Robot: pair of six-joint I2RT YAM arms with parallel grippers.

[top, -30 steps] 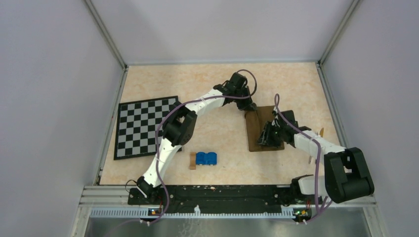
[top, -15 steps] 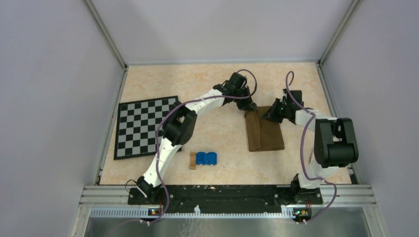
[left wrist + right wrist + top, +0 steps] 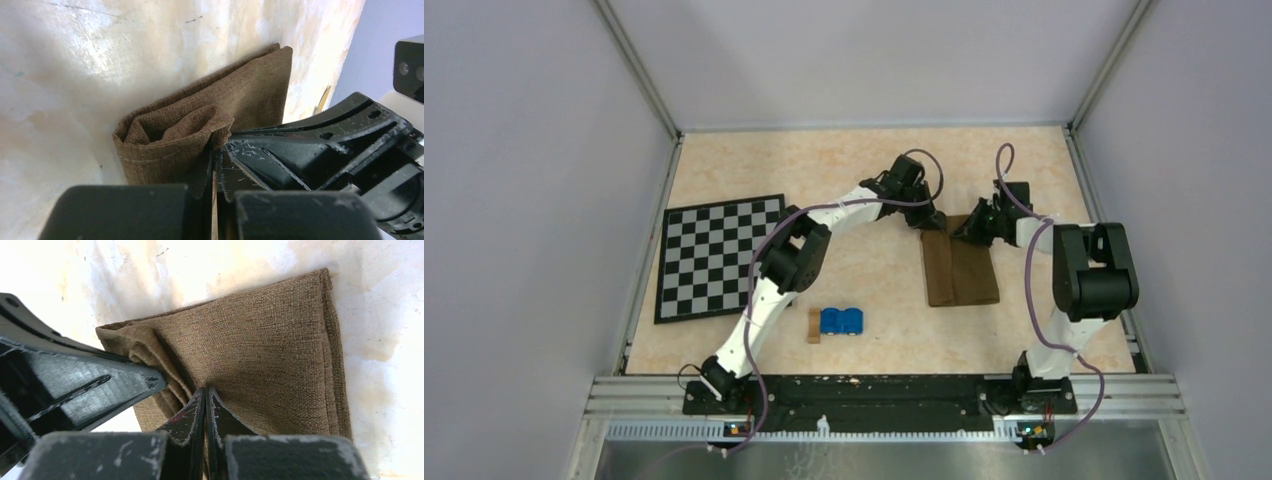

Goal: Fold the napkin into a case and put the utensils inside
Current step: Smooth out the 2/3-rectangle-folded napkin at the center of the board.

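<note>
Folded napkin [image 3: 961, 270] lies right of the worktop's [image 3: 864, 160] middle. The left gripper [image 3: 216, 155] is clamped tight on its far-left corner, cloth bunched at the tips. The right gripper [image 3: 205, 390] is pinched together on the far edge, just beside it.

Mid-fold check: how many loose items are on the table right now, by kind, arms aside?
Brown napkin, folded: 1
Checkered mat: 1
Blue plastic item: 1
Small wooden block: 1
Utensils by the right edge: at least 1
Total: at least 5 that I can make out.
</note>
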